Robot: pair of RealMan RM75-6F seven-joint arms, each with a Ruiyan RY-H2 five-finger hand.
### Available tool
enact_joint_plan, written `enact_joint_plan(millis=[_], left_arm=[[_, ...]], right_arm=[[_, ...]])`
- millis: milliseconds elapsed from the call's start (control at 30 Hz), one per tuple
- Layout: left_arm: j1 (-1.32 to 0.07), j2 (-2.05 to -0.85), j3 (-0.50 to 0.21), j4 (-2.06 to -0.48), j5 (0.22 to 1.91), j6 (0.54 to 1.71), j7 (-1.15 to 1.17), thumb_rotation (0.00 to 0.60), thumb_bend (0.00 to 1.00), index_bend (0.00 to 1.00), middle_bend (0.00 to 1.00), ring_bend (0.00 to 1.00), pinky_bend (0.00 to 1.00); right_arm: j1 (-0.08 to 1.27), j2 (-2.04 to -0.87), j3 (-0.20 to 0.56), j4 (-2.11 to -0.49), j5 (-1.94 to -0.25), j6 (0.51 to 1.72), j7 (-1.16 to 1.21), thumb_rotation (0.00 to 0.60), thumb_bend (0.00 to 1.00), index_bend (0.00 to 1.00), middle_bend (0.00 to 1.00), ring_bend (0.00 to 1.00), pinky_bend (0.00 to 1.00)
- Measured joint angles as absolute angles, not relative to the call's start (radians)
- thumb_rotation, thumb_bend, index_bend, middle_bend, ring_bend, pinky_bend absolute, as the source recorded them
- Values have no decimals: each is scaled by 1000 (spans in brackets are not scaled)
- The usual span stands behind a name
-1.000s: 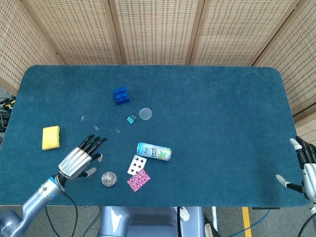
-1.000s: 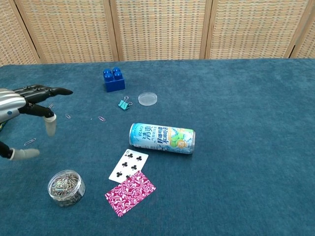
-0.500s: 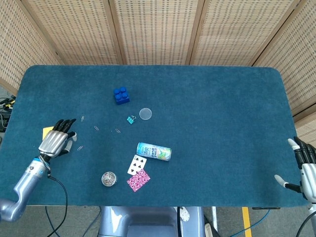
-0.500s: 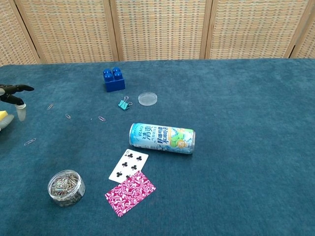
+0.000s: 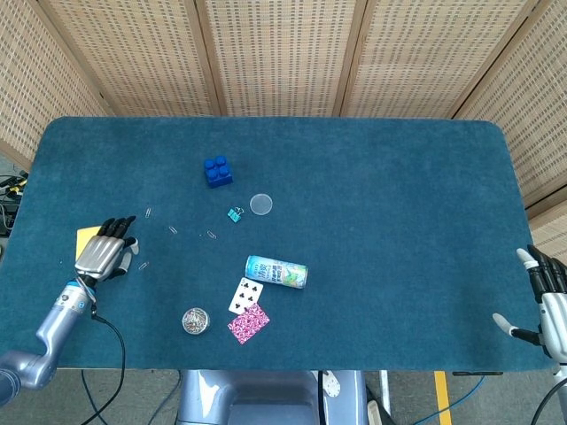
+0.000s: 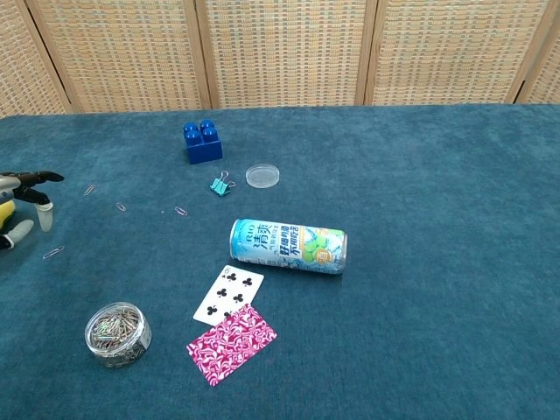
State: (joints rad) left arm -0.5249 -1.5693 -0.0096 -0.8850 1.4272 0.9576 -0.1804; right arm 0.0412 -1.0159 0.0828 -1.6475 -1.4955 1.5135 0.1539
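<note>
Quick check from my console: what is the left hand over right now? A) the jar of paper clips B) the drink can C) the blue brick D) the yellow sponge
D: in the head view the left hand lies over the yellow sponge at the table's left side, covering most of it.

At the left edge, part of the left hand (image 6: 19, 208) is seen over a yellow sponge (image 6: 5, 211), fingers extended. A drink can (image 6: 288, 246) is laid on its side beside two playing cards (image 6: 231, 320). A jar of paper clips (image 6: 117, 334), a blue brick (image 6: 202, 142), a teal binder clip (image 6: 219, 184) and a clear lid (image 6: 263, 176) are spread across the blue table (image 6: 437, 219).
</note>
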Motion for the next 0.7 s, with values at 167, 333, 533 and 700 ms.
enact_joint_plan(millis=[167,333,533,700], left_arm=[[-529,-1581,-8,-887,1433,950,-189,600,623,462,0,0,0],[-528,-1589,-6,-895,1430,940,-168,600,623,462,0,0,0],[-526,-1593,-8,-914,1424,937,-146,600,623,462,0,0,0],[-522,-1593,-5,-928,1428,943,-141,600,623,462,0,0,0]], right_arm=[[40,-1015,84,-1647,-1494,1516,158,600,0,40,0,0,0],[39,-1012,85,-1645,-1491,1515,168,600,0,40,0,0,0],[38,-1011,85,-1644,-1493,1517,171,600,0,41,0,0,0],[38,-1011,84,-1645,-1494,1518,170,600,0,41,0,0,0]])
